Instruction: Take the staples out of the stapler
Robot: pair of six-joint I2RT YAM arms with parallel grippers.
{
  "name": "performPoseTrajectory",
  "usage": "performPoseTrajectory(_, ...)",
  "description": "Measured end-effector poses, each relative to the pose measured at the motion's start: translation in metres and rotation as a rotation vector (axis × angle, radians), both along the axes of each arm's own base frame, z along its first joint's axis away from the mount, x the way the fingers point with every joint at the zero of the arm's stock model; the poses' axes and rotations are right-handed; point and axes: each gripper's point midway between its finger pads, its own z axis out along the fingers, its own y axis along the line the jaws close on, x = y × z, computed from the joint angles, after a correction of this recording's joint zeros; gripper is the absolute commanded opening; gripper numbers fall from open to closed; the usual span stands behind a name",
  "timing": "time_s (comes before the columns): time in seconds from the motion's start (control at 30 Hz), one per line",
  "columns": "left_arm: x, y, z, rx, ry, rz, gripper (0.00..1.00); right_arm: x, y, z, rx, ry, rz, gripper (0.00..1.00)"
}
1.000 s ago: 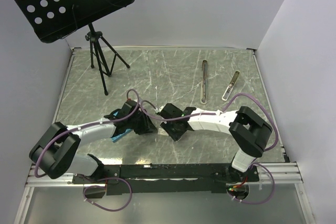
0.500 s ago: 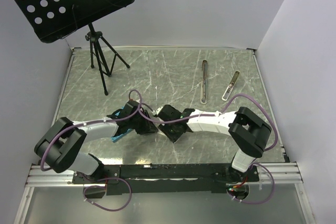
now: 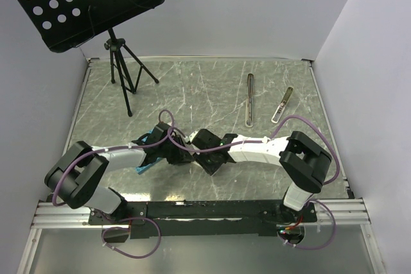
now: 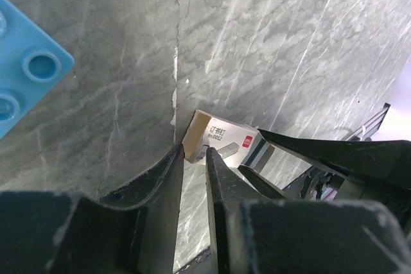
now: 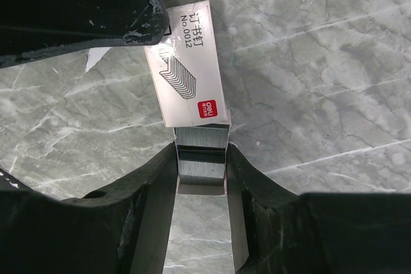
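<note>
The stapler (image 3: 282, 104) lies slim and silvery at the far right of the table, away from both arms. Both grippers meet mid-table over a small white staple box (image 5: 186, 72) with a red mark. My right gripper (image 5: 201, 158) is shut on the box's pulled-out inner tray (image 5: 201, 162), where rows of grey staples show. My left gripper (image 4: 194, 152) is nearly closed, with its tips pinching the far end of the box (image 4: 221, 139). In the top view the left gripper (image 3: 182, 152) and the right gripper (image 3: 200, 152) almost touch, and the box is hidden beneath them.
A blue studded plate (image 4: 26, 75) lies under the left arm (image 3: 142, 168). A longer dark slim bar (image 3: 249, 99) lies left of the stapler. A black music stand on a tripod (image 3: 122, 75) is at the far left corner.
The right gripper has shifted left, so the two grippers are a little closer together.
</note>
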Motion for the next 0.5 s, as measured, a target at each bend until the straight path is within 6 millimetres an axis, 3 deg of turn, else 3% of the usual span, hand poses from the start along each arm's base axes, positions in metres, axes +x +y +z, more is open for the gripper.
performPoseTrajectory(0.5,-0.0006,-0.0051,0.0011,-0.025,0.0,-0.02,0.25,0.001,-0.0003,-0.0005,-0.006,-0.01,0.02,0.4)
